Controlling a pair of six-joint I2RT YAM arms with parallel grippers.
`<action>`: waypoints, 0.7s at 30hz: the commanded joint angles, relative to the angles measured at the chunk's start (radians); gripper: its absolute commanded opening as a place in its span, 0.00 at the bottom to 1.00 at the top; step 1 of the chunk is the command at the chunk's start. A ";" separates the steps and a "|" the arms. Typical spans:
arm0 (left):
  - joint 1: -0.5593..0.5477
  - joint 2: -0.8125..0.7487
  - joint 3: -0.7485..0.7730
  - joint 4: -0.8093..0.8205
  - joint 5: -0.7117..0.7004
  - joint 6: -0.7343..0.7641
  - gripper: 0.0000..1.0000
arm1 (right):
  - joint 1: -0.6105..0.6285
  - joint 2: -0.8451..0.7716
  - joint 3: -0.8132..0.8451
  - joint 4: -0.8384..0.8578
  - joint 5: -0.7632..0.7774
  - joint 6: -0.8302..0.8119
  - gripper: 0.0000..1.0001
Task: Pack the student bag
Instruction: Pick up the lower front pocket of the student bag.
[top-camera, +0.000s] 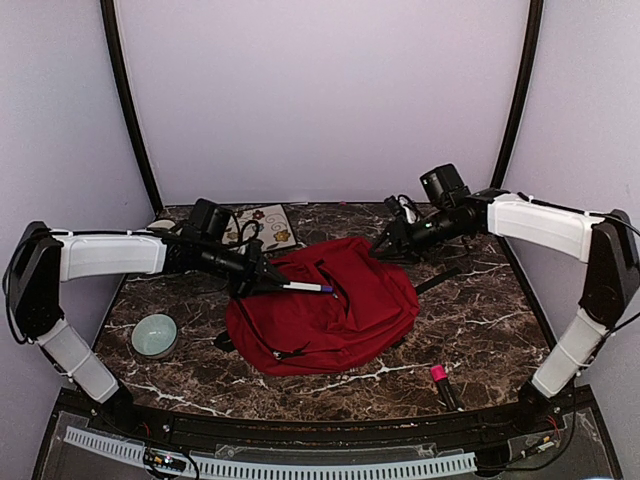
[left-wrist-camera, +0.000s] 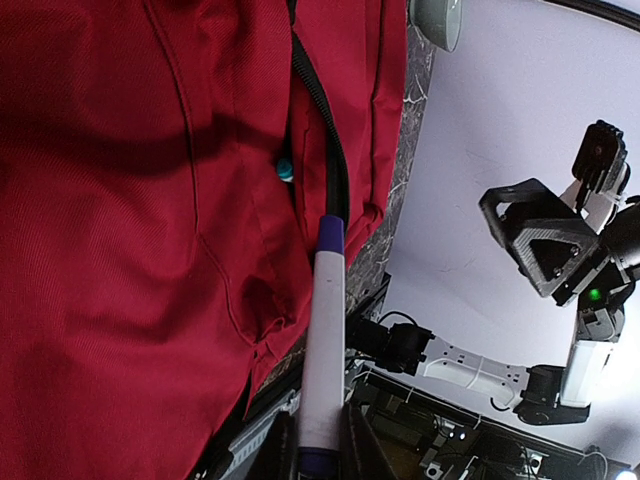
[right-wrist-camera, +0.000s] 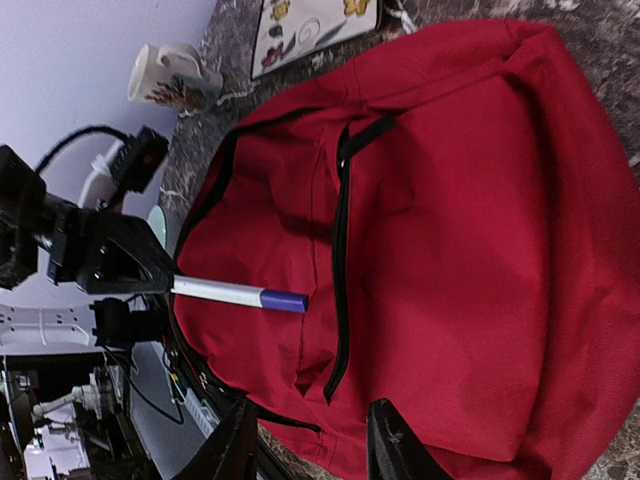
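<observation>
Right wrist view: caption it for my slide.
Left gripper holds a white, purple-capped marker over the red backpack.

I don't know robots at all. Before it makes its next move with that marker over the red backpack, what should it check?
1. Marker held firmly in the left hand: ok, clamped at its back end.
2. Marker's capped tip pointed at the zip opening of the red backpack: ok, just short of it.
3. Opening wide enough: cannot tell, only a narrow dark slit shows.
4. Slit free of obstruction: not ok, a small teal thing sits at it.
5. Right hand steadying the backpack: cannot tell; its fingers stand apart at the backpack's edge.
</observation>
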 joint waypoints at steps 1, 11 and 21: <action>0.006 0.049 0.069 -0.017 0.039 0.082 0.00 | 0.084 0.096 0.108 -0.131 0.029 -0.153 0.38; 0.007 0.124 0.104 -0.083 0.030 0.147 0.00 | 0.221 0.302 0.268 -0.256 0.197 -0.283 0.40; 0.006 0.160 0.147 -0.094 0.038 0.175 0.00 | 0.259 0.372 0.307 -0.274 0.301 -0.313 0.33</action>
